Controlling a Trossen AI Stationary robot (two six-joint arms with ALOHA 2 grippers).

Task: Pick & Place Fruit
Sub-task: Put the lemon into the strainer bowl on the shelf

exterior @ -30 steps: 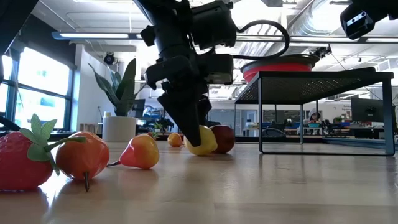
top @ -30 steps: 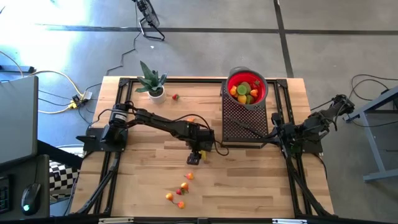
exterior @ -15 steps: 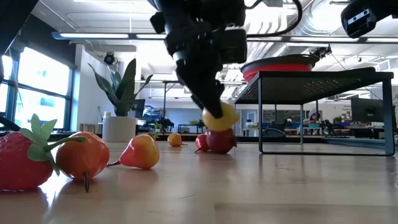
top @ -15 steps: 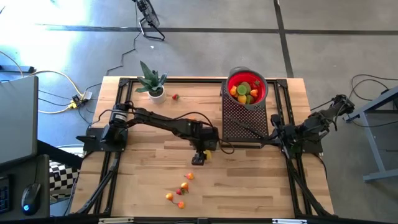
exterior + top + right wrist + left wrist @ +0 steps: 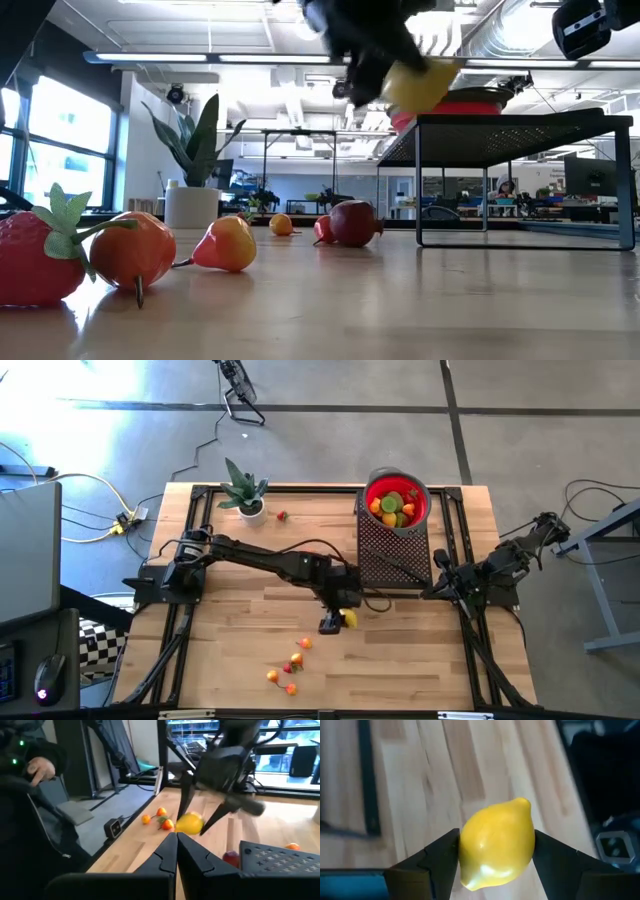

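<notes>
My left gripper (image 5: 336,622) hangs over the middle of the table, shut on a yellow lemon (image 5: 497,842), which the low view shows high above the tabletop, the lemon (image 5: 420,85) level with the stand's top. A red bowl (image 5: 397,503) holding several fruits sits on a black mesh stand (image 5: 392,555) at the far right. More small fruits (image 5: 290,666) lie near the front edge, and a red apple (image 5: 352,222) rests on the table. My right gripper (image 5: 176,839) waits shut at the table's right side. My left gripper pinches the lemon's two long sides (image 5: 466,845) between its two fingers (image 5: 437,860). The fingers slant down from the table's left. The lemon is lifted clear of the table, its pointed tip (image 5: 521,802) facing away from the gripper.
A potted green plant (image 5: 243,493) stands at the far left with a small strawberry (image 5: 282,515) beside it. A big strawberry (image 5: 35,255), an orange fruit (image 5: 135,250) and a pear (image 5: 228,243) lie close to the low camera. A person's hand (image 5: 42,767) shows beyond the table.
My left gripper has risen from the tabletop with the lemon and drifted toward the table's right and near edges, tipping less steeply downward. The lemon, on the table beside the red apple a second ago, now hangs clear. The apple has stayed on the table.
</notes>
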